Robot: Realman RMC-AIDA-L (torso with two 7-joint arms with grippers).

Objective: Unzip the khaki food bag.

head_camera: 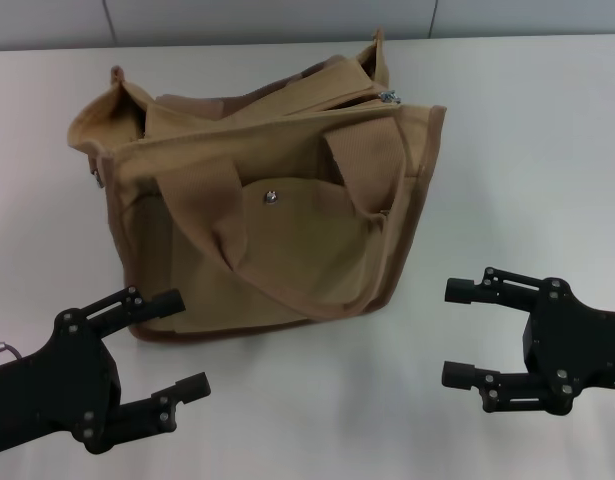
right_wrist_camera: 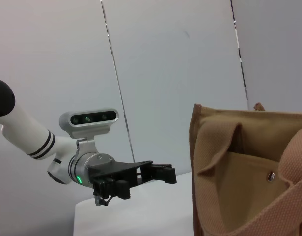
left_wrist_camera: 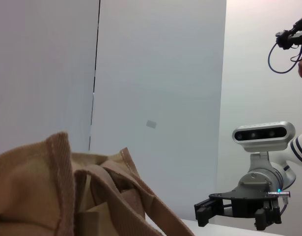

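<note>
The khaki food bag [head_camera: 267, 200] stands on the white table, a boxy tan canvas tote with two wide handles, a front flap pocket with a metal snap [head_camera: 271, 197] and a metal zipper pull [head_camera: 390, 97] at its far right top corner. My left gripper [head_camera: 182, 345] is open, low in front of the bag's left corner, apart from it. My right gripper [head_camera: 457, 333] is open, in front and to the right of the bag, apart from it. The bag also shows in the left wrist view [left_wrist_camera: 52, 196] and the right wrist view [right_wrist_camera: 249, 172].
The white table [head_camera: 507, 150] runs around the bag, with a grey wall behind it. The right gripper [left_wrist_camera: 209, 211] shows far off in the left wrist view, and the left gripper [right_wrist_camera: 160, 173] shows far off in the right wrist view.
</note>
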